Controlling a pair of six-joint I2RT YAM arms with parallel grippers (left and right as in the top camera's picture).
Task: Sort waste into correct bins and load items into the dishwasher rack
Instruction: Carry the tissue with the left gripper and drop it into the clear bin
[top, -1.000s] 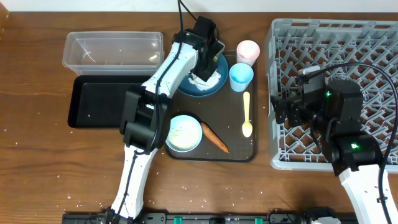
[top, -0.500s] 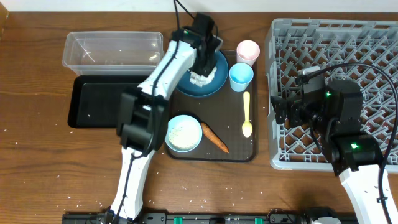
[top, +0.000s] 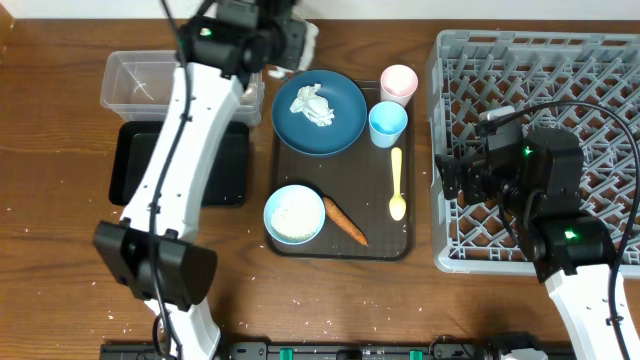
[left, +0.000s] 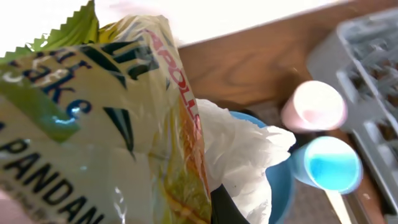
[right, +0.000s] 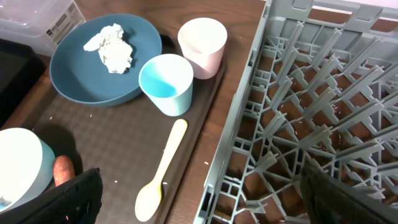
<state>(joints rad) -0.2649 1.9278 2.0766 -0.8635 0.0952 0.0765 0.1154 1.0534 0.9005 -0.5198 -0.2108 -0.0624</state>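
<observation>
My left gripper (top: 292, 38) is raised at the table's back edge, between the clear tub (top: 180, 80) and the dark blue plate (top: 320, 112). In the left wrist view it (left: 214, 205) is shut on the green-yellow wrapper (left: 93, 118) together with a white tissue (left: 242, 155). Another crumpled tissue (top: 312, 104) lies on the plate. The pink cup (top: 399, 82), light blue cup (top: 387, 123), yellow spoon (top: 397, 185), bowl (top: 295, 213) holding rice and carrot (top: 345, 222) are on the brown tray. My right gripper (right: 199, 186) is open and empty over the left edge of the grey rack (top: 540, 150).
The shallow black tray (top: 150, 165) lies in front of the clear tub, left of the dark-brown serving tray (top: 345, 165). Rice grains are scattered on the wooden table near the front left. The left arm's links stretch over the black tray.
My left gripper has lifted off the plate and swung back and left, carrying the wrapper and a tissue. One tissue stays on the plate. The right arm has not moved.
</observation>
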